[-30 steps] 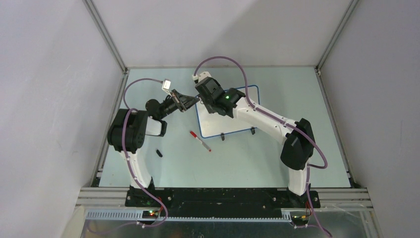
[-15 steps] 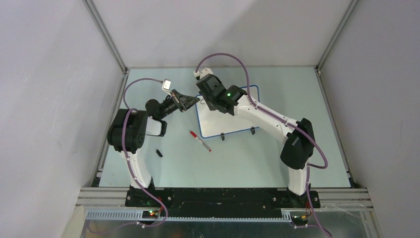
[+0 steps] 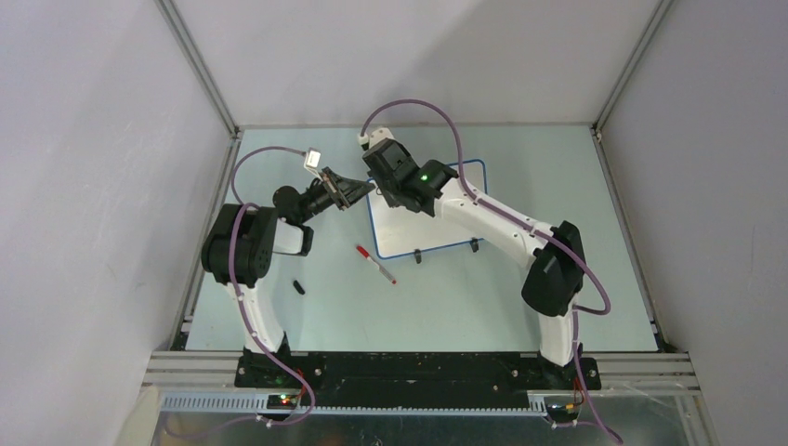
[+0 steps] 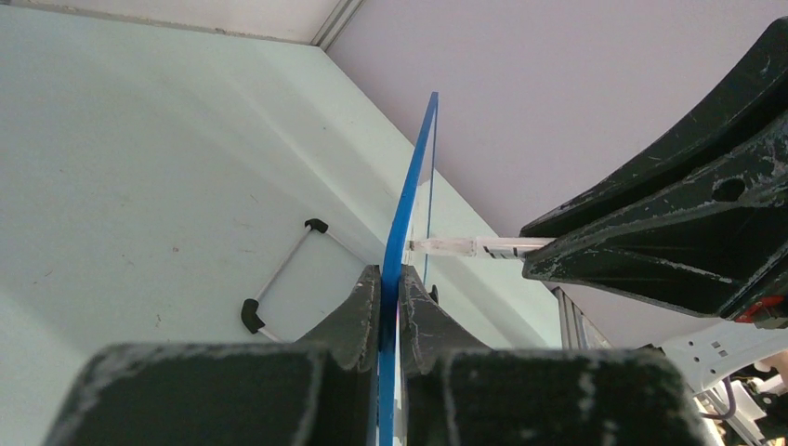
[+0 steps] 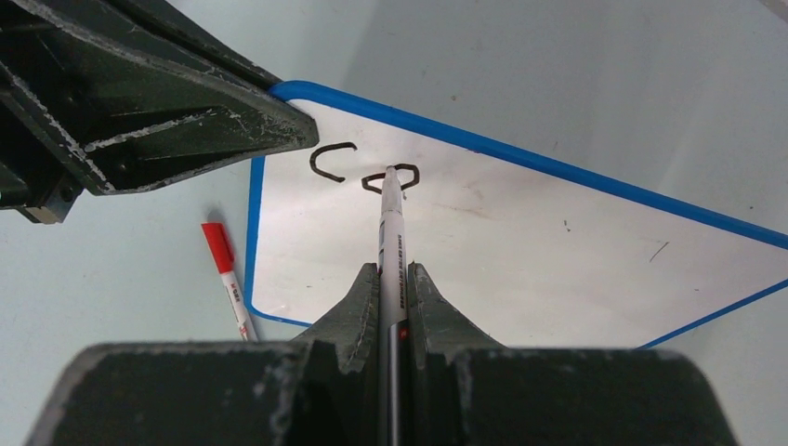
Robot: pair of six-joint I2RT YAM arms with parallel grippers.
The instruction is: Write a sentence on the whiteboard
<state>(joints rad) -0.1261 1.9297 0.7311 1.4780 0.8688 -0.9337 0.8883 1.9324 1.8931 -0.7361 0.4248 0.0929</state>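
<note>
The right claw (image 5: 393,279), at the bottom centre of its wrist view, is pinched tight on a black-and-white marker (image 5: 390,228). The marker runs up the middle of the frame and its tip touches the whiteboard (image 5: 558,251). Of the sentence (image 5: 314,163), only a "c" and an "o" in black show, near the board's upper left corner, and the tip rests on the "o".

The left claw (image 4: 391,290), low in the centre of its own wrist view, is closed on the board's blue rim, which rises edge-on up the middle of that frame. One of the board's feet (image 4: 279,274), a thin rod with black ends, shows to the left of the rim.

From above, the board sits just above the middle of the frame on the pale table (image 3: 483,297), largely covered by the right arm, with the left claw at its left edge. A pen with a red cap (image 3: 375,264) lies below the board's lower left corner, apart from it. A small black piece (image 3: 298,286) lies further down and to the left.
</note>
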